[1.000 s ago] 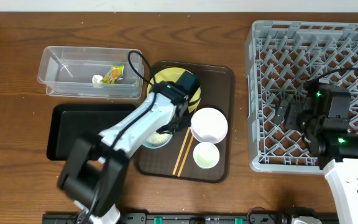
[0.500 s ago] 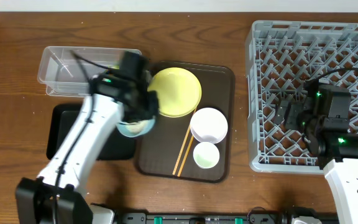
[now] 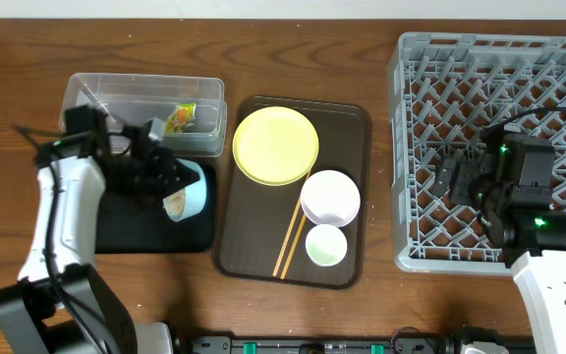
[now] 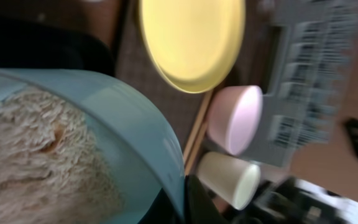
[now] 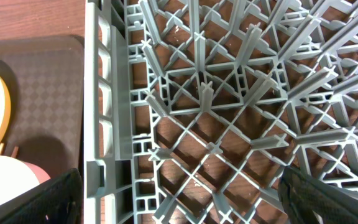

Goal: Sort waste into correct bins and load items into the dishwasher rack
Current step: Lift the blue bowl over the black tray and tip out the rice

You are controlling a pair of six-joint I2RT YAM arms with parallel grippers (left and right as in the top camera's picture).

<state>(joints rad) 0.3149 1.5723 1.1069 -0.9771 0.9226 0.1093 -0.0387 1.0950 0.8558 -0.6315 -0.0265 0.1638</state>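
Note:
My left gripper (image 3: 168,185) is shut on the rim of the light blue bowl (image 3: 191,191) and holds it tipped on its side over the black tray (image 3: 116,231). In the left wrist view the bowl (image 4: 129,124) holds whitish rice-like crumbs (image 4: 36,162). The clear tub (image 3: 106,110) holds the snack wrapper (image 3: 178,118) and a white scrap (image 3: 153,127). The yellow-green plate (image 3: 275,145), white bowl (image 3: 330,197), small cup (image 3: 325,245) and chopsticks (image 3: 291,236) lie on the brown tray (image 3: 354,123). My right gripper (image 5: 179,193) is open over the grey rack (image 3: 489,88).
The brown serving tray lies between the bins and the rack, and its edge shows in the right wrist view (image 5: 42,93). The rack's upright pegs (image 5: 204,93) stand right under my right gripper. Bare wooden table (image 3: 28,59) surrounds everything.
My left arm lifted the blue bowl off the brown tray, carried it left over the black tray and tipped it on its side. The plate is now uncovered. The right arm has not moved.

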